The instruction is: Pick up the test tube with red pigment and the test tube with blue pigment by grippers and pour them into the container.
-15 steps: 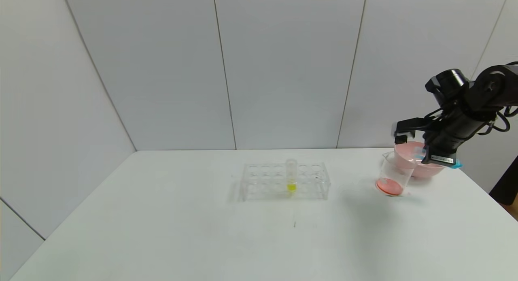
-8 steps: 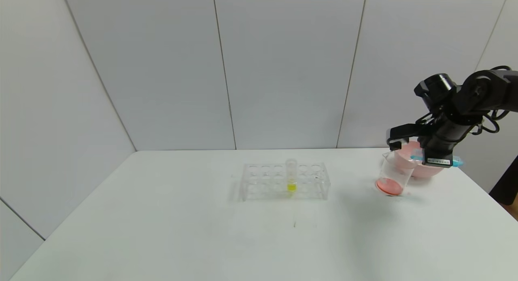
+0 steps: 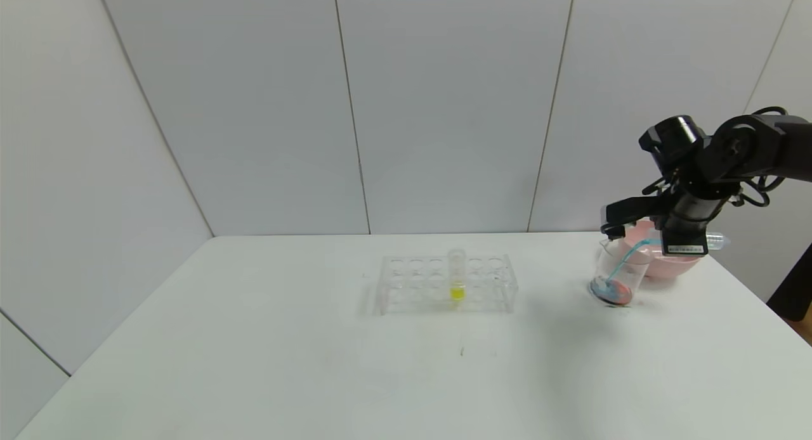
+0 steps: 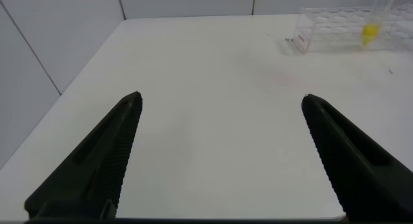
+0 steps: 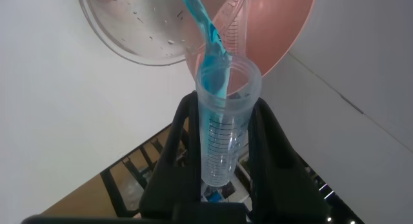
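Observation:
My right gripper [image 3: 677,236] is shut on the test tube with blue pigment [image 3: 715,241] and holds it tipped over the container [image 3: 616,269], a small clear beaker at the table's far right. A blue stream runs from the tube's mouth into the beaker, where blue liquid meets red liquid at the bottom. In the right wrist view the tube [image 5: 222,130] sits between the fingers of my right gripper [image 5: 224,106], above the beaker [image 5: 135,30]. The test tube with red pigment lies empty in the pink bowl. My left gripper [image 4: 221,96] is open and empty over bare table.
A pink bowl [image 3: 672,265] stands right behind the beaker and also shows in the right wrist view [image 5: 281,30]. A clear tube rack [image 3: 444,291] holding a yellow-liquid tube [image 3: 457,274] stands mid-table. The table's right edge lies close to the bowl.
My right gripper has moved a little left and tipped the blue tube further. Blue liquid now streams into the beaker, which held only red liquid before.

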Available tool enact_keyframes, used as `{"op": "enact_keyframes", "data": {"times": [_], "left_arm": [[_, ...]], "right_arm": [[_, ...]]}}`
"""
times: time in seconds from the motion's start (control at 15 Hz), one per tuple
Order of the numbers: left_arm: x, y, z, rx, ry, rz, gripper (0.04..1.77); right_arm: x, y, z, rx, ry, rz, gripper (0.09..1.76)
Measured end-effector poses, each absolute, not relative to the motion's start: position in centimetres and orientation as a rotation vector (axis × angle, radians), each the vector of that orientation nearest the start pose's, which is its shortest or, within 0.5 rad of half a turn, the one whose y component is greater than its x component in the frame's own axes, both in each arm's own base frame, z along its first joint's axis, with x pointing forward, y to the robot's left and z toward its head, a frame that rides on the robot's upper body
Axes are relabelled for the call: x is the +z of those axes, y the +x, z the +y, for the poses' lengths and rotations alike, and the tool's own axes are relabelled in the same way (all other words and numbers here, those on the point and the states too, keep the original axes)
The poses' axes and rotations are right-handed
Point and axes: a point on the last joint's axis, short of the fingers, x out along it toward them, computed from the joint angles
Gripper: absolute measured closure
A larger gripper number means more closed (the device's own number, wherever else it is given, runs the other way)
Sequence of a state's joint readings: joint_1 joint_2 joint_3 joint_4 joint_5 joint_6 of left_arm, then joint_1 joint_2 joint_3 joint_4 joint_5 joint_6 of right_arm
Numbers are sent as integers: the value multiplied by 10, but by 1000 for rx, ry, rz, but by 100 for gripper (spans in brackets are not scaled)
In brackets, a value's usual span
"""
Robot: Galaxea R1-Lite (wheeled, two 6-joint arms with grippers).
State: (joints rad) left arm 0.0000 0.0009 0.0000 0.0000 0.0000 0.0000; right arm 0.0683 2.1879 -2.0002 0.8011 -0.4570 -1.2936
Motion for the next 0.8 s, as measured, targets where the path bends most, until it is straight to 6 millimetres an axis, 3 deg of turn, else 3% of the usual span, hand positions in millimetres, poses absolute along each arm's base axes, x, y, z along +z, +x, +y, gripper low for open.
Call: {"op": "enact_keyframes", "data": {"times": [0.8], "left_arm": [[75,-23,0,0,0,1,5]], "right_arm": [[210,413,35,271,-1564,1072,136]]}}
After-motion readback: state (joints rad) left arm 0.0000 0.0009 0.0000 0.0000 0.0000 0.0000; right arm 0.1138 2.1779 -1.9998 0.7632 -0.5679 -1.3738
